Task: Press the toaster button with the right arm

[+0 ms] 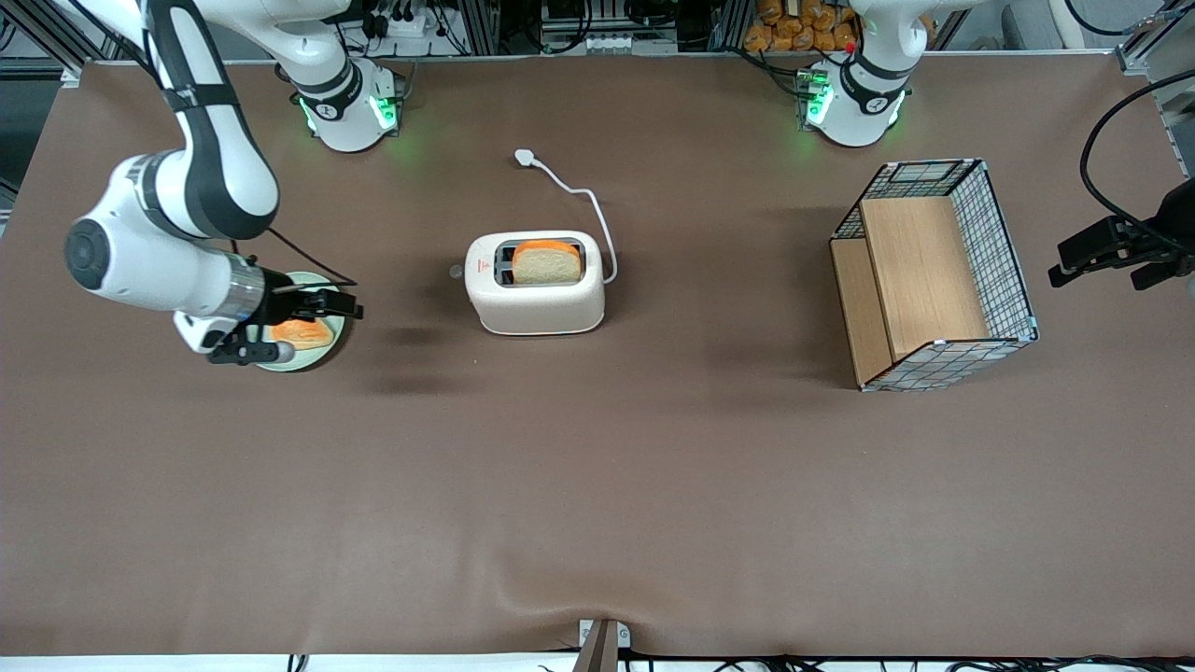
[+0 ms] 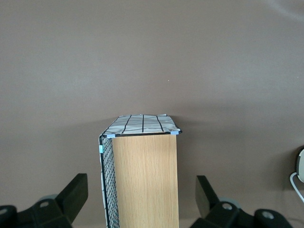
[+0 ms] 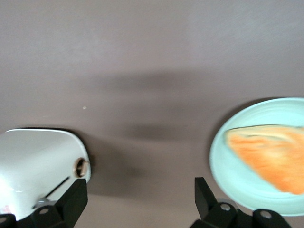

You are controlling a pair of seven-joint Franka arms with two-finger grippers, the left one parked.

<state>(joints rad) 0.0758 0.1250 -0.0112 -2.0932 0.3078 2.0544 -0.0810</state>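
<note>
Brown cloth covers the counter. My hand (image 1: 317, 329) hangs well above a pale green plate (image 1: 313, 364) at the working arm's end. Its fingers are spread wide and grip nothing. A slice (image 1: 301, 331) lies on the plate under them.

From the hand, the button (image 1: 456, 272) is at roughly two o'clock in the front view, well apart across bare cloth. It is a tiny pale knob jutting from the narrow end face of the toaster (image 1: 534, 299), the end turned toward my arm. The toaster is cream-white and rounded, with a red mark on top near that end and bread (image 1: 546, 264) standing in one slot. Its cord (image 1: 597, 210) trails off toward twelve o'clock, unplugged. A wire basket (image 1: 934, 280) sits at the toaster's three o'clock, well apart.

My worries:
- With the fingers this far apart, the knob could pass between them untouched.
- If I come in too level, I reckon the push would slide the light toaster along the cloth rather than drive the button down.
- Leaving the plate too low could snag the slice or rim.
</note>
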